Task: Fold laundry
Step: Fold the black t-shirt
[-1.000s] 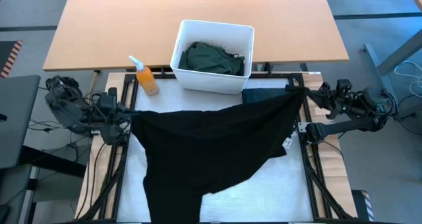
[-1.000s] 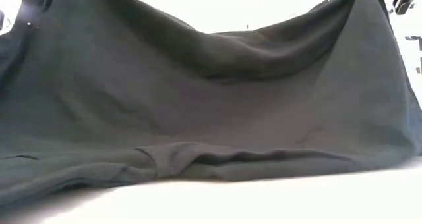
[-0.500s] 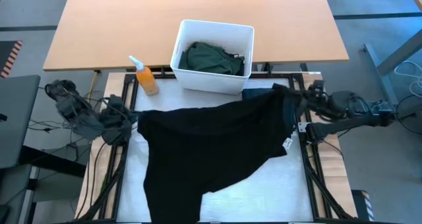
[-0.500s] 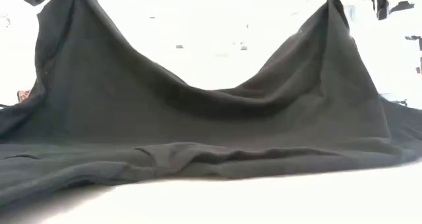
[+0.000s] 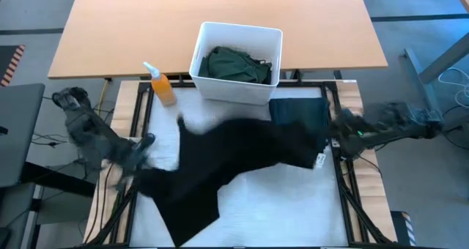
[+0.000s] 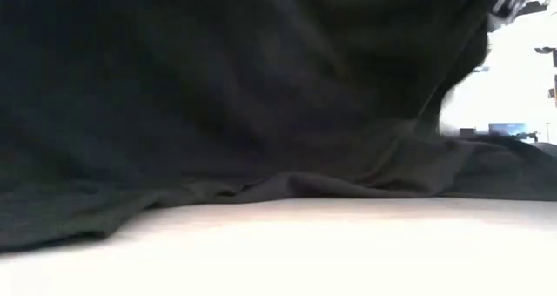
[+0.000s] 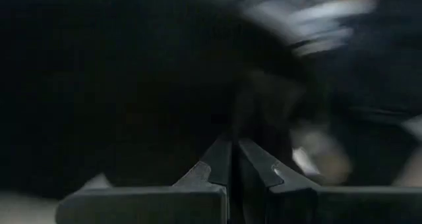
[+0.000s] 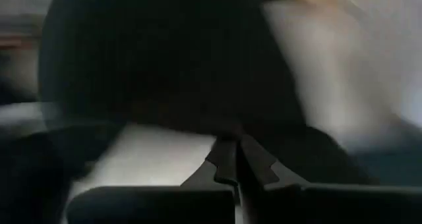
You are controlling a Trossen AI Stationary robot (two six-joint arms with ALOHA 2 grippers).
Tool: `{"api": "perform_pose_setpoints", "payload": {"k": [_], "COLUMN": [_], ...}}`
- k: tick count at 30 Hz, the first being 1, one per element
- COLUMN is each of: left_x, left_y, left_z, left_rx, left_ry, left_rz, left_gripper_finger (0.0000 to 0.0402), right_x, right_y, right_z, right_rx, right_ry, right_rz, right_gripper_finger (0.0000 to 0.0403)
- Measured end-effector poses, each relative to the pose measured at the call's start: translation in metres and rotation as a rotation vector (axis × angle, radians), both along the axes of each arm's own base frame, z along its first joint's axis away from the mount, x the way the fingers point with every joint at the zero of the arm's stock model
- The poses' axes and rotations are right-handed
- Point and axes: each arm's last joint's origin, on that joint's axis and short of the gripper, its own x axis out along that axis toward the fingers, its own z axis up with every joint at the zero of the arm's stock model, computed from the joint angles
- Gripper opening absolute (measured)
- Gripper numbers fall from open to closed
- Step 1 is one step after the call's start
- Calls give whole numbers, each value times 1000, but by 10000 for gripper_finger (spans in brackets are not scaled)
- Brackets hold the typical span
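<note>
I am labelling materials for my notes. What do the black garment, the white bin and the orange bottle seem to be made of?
Black garment: soft matte cloth, probably knit; it drapes and wrinkles.
White bin: likely rigid plastic; smooth, straight walls.
Orange bottle: probably plastic with a white spray top; material not certain.

1. My low view is almost wholly blocked by the black garment (image 6: 218, 87), hiding the room behind.
2. Both wrist views smear; I cannot tell what the cloth touches.
3. The folded dark cloth (image 5: 299, 116) lies partly covered.
4. The left gripper (image 5: 141, 152) blurs.
</note>
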Motion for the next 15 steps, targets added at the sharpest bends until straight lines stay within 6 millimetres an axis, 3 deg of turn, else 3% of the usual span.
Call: {"api": "perform_pose_setpoints", "payload": {"k": [4, 8, 15], "left_x": [8, 8, 5], "left_y": [5, 15, 23], "left_z": [-22, -25, -22], "left_rx": [51, 11, 82], "left_ry": [179, 225, 180], "left_rz": [239, 367, 370], "left_gripper_finger": [0, 0, 0], "right_x": [-3, -6, -6], "right_y": [-10, -14, -19], "right_z": [-12, -8, -5], "right_rx": [-67, -63, -135], "right_ry": [132, 93, 63], "right_rz": [-344, -435, -548], "right_gripper_finger": [22, 25, 20]}}
